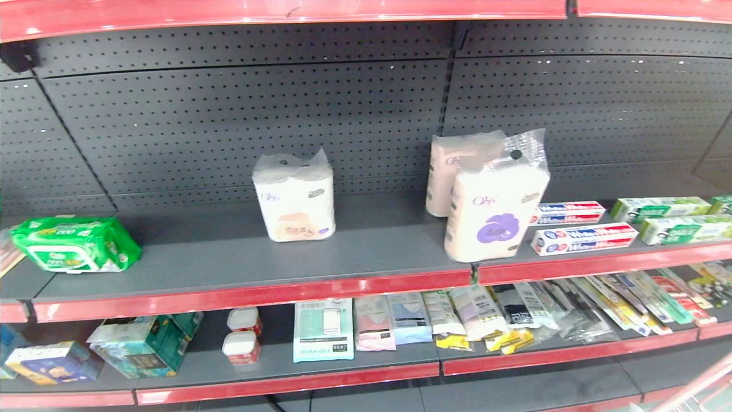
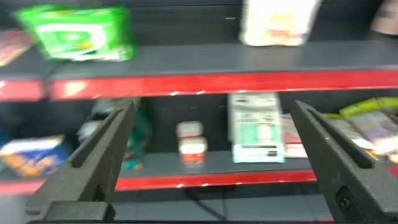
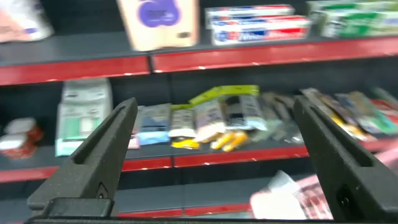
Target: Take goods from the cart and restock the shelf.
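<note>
On the upper shelf board, wide gaps are waiting to be filled and both claws are hanging empty.

Restocking is looking barely begun, judging by the layout. The left gripper (image 2: pixel 211 168) and right gripper (image 3: pixel 214 165) are each spreading their fingers wide, carrying nothing and facing the shelf (image 1: pixel 251 289). Its upper board is holding a green wipes pack (image 1: pixel 77 244) at nine o'clock and a white tissue pack (image 1: pixel 294 197) near centre. A purple-marked tissue pack (image 1: pixel 494 212) is standing at three o'clock, with toothpaste boxes (image 1: pixel 583 238) just beyond it. The lower board (image 1: pixel 286 383) is carrying cartons (image 1: pixel 143 343), small jars (image 1: pixel 243 343), pouches (image 1: pixel 394 326) and toothbrush packs (image 1: pixel 623 300). A pink rail (image 1: pixel 700 386) at five o'clock is part of the cart.
</note>
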Tool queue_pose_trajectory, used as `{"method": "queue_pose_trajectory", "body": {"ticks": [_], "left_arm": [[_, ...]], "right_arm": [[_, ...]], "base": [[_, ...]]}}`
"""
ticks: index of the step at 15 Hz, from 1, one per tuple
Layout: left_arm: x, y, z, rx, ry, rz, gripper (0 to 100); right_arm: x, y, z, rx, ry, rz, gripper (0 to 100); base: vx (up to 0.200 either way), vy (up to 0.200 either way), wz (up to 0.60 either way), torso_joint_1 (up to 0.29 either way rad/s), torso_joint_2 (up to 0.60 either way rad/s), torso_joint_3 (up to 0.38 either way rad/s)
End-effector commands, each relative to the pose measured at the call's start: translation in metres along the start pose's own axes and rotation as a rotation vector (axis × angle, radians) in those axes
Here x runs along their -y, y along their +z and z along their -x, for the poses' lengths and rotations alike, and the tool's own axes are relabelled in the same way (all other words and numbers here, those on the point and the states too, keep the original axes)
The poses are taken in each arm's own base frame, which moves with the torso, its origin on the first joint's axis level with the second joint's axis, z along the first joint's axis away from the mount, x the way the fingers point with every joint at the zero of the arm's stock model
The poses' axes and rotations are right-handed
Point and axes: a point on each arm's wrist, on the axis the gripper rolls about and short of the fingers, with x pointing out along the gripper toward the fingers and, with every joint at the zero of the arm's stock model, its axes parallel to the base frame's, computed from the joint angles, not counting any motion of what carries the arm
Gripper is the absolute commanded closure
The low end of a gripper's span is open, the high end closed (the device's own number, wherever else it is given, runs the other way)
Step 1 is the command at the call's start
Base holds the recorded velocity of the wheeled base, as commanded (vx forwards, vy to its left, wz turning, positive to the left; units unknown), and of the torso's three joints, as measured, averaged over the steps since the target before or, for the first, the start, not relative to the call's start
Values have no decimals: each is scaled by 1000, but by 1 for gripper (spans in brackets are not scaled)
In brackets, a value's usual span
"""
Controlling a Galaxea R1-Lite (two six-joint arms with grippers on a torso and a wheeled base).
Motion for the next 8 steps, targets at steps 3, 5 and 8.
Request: {"method": "queue_pose_trajectory", "body": {"ticks": [3,5,8], "left_arm": [[0,0,0,-3,0,-1,0],[0,0,0,-1,0,1,0],[0,0,0,-1,0,-1,0]], "right_arm": [[0,0,0,0,1,1,0],[0,0,0,0,1,1,0],[0,0,0,0,1,-1,0]], "base": [[0,0,-600,4,7,2],[0,0,-600,-2,2,2],[0,0,-600,1,4,2]]}}
